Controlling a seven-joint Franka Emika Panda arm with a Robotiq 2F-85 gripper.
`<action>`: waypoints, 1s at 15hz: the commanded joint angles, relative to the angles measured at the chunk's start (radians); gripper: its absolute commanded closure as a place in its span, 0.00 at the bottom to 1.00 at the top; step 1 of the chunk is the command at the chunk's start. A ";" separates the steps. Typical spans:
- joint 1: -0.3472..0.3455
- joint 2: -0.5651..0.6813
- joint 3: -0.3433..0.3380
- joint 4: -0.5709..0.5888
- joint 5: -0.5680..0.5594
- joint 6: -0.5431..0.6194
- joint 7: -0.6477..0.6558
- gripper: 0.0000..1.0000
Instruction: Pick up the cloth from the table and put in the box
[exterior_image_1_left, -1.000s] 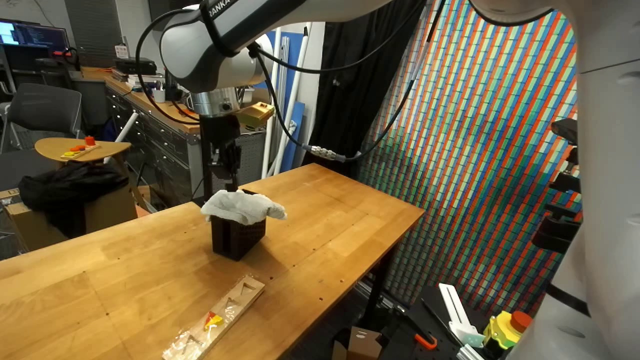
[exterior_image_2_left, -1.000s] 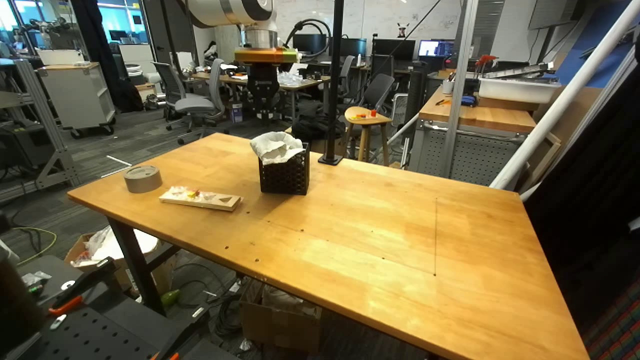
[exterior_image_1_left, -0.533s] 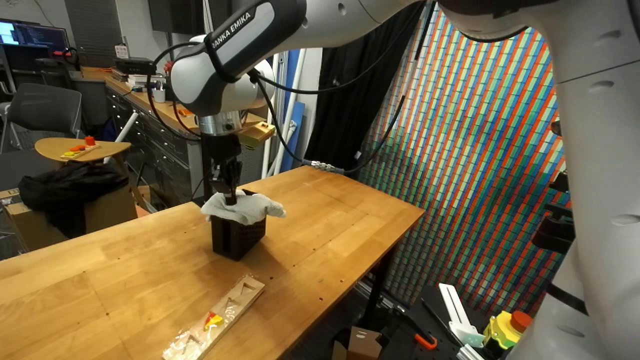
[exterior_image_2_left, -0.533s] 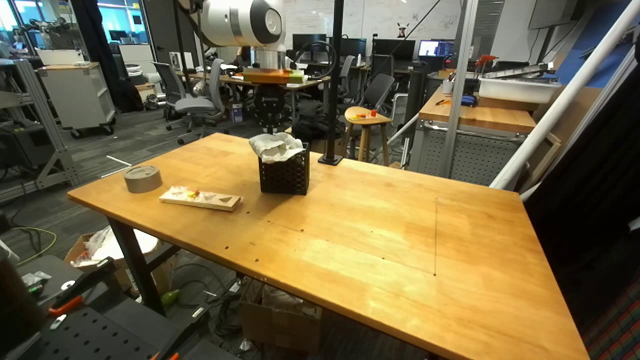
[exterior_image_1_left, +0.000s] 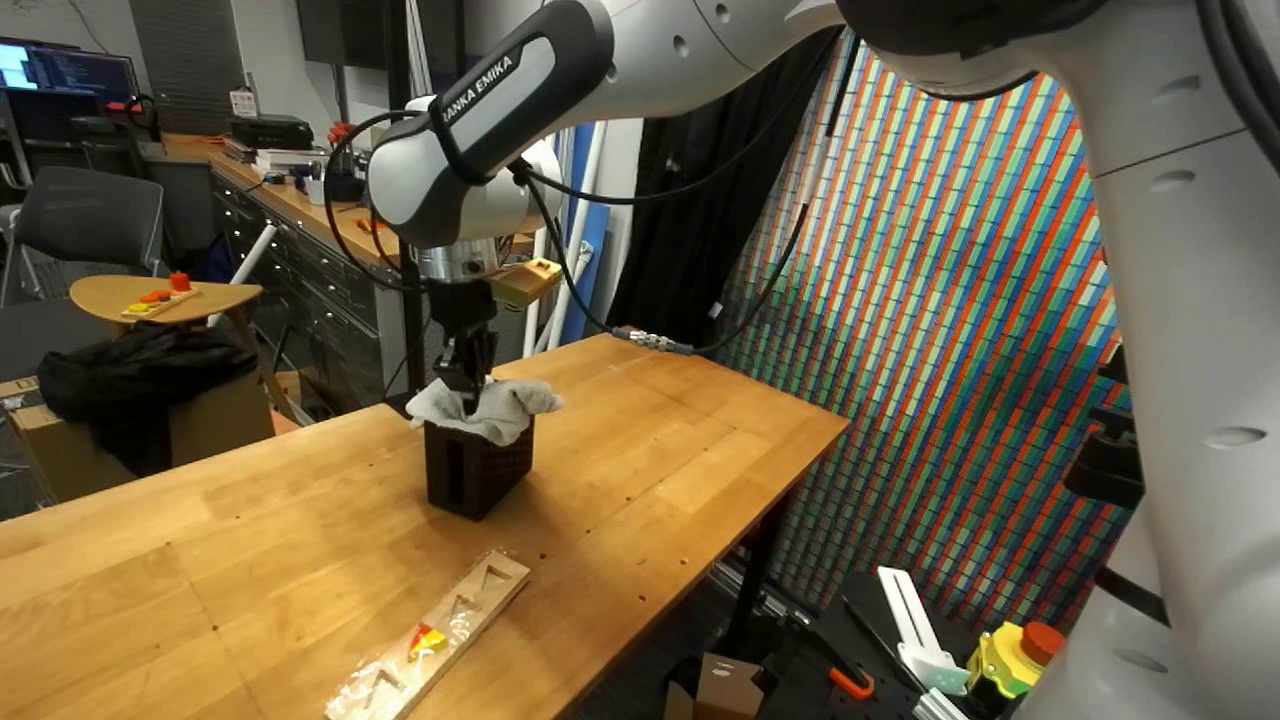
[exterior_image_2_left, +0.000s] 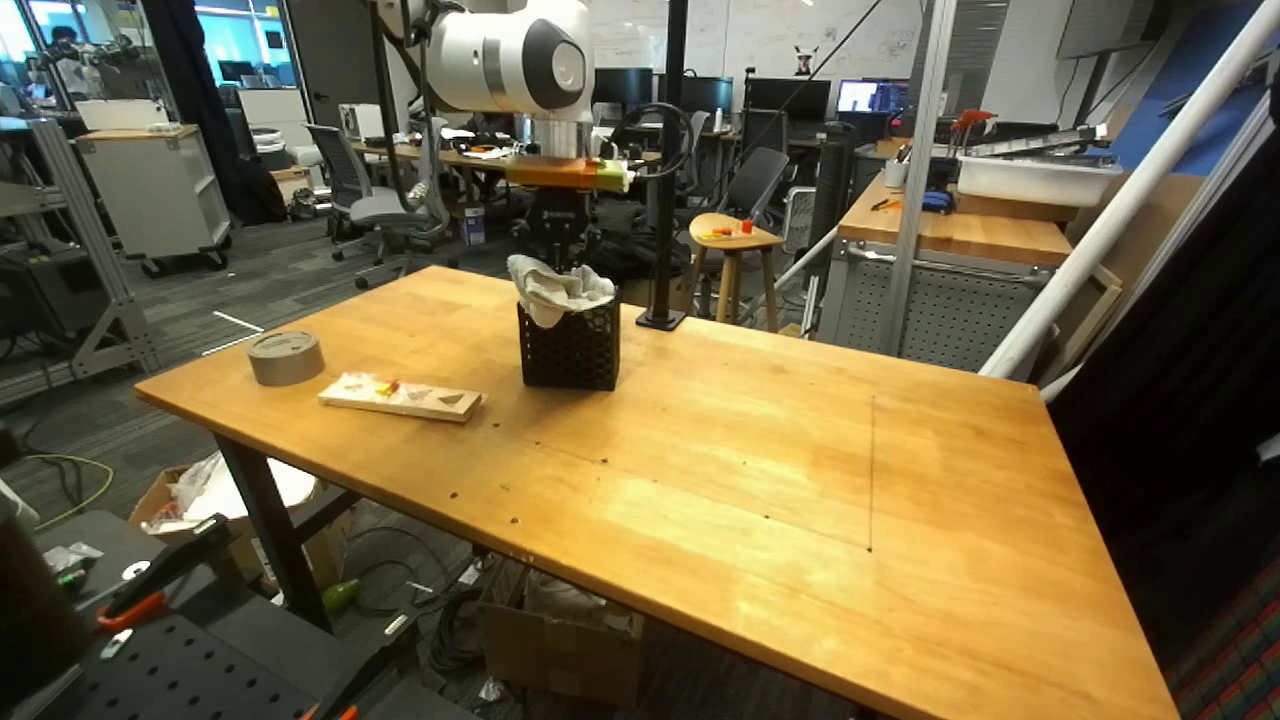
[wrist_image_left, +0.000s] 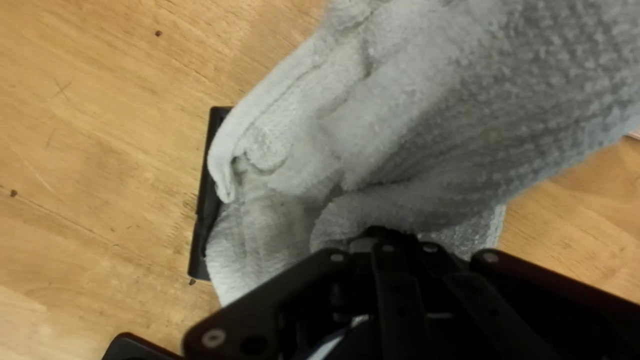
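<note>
Cloth (exterior_image_1_left: 503, 415) drapes over the box (exterior_image_1_left: 478, 477), long axis left-right in an exterior view, tool (exterior_image_1_left: 470, 405) narrow.

A whiteboard (exterior_image_2_left: 760, 45) extends behind monitors (exterior_image_2_left: 708, 95); bright windows (exterior_image_2_left: 238, 40) lie beyond the grey floor (exterior_image_2_left: 290, 285). A stool (exterior_image_1_left: 225, 296) stands near a workbench (exterior_image_1_left: 330, 300), and a black curtain (exterior_image_1_left: 680, 260) hangs beside a striped, multicoloured backdrop (exterior_image_1_left: 900, 300).

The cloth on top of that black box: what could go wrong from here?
The cloth sags over the sides of the box, so an overhanging end might stay outside or drag the rest off. The shut gripper reaches down into the folds, so a hard push could perhaps slide or tip the box on the table. When the gripper lifts, the cloth might snag on it and come back up.
</note>
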 joint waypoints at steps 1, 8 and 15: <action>-0.018 0.003 -0.008 0.009 0.005 0.015 -0.021 1.00; -0.048 0.050 0.004 0.034 0.035 0.004 -0.061 1.00; -0.076 0.150 0.027 0.083 0.100 -0.024 -0.131 1.00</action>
